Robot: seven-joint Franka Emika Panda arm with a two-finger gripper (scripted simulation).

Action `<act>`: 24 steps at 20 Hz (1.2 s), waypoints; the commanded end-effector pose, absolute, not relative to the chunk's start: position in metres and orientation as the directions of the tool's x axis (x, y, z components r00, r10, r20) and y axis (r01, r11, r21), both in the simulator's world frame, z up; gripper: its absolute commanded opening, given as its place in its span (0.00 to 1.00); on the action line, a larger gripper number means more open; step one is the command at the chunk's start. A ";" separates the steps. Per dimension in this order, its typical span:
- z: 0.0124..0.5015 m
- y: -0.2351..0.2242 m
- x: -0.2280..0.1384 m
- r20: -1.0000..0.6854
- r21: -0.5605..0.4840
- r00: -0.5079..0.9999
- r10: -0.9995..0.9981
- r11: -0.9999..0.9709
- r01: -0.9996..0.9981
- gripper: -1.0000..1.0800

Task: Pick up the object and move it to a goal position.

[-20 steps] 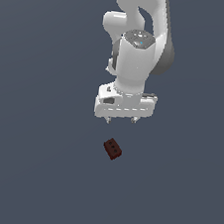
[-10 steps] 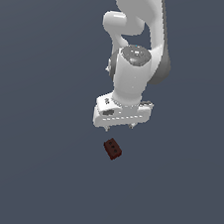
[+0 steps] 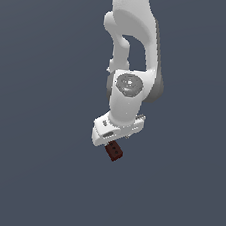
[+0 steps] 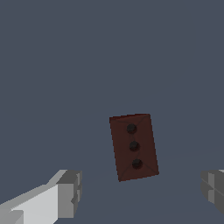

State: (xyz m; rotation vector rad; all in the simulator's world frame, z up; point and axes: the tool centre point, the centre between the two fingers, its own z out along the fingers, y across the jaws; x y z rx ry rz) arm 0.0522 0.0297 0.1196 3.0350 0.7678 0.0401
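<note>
The object is a small dark red-brown rectangular block [image 3: 114, 151] lying on the flat grey floor. In the wrist view the block [image 4: 133, 146] shows three small dark round holes in a row on its upper face. My white gripper [image 3: 113, 141] hangs straight down just above the block and covers part of it in the exterior view. In the wrist view the gripper [image 4: 142, 192] is open, with one grey fingertip [image 4: 70, 192] on each side, wide apart. The block lies between and a little beyond them, untouched.
The floor [image 3: 32, 165] is a plain dark grey-blue surface with no other objects or edges in view. The white arm [image 3: 131, 47] rises straight above the gripper.
The gripper has come down towards the block and now sits just over it. The block has not moved. The jaws have stayed open.
</note>
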 end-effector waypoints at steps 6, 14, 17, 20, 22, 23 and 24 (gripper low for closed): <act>0.087 0.026 0.060 0.005 0.005 0.821 0.571 -0.821 0.571 0.96; 0.078 0.025 0.061 0.000 0.000 0.805 0.593 -0.805 0.593 0.96; 0.074 0.025 0.061 0.000 0.000 0.805 0.593 -0.805 0.593 0.96; 0.064 0.025 0.061 0.000 0.000 0.804 0.594 -0.804 0.594 0.96; 0.054 0.025 0.060 0.000 0.000 0.804 0.595 -0.804 0.595 0.96; 0.048 0.025 0.060 0.000 0.000 0.803 0.596 -0.803 0.596 0.96; 0.043 0.025 0.060 0.000 0.000 0.803 0.596 -0.803 0.596 0.96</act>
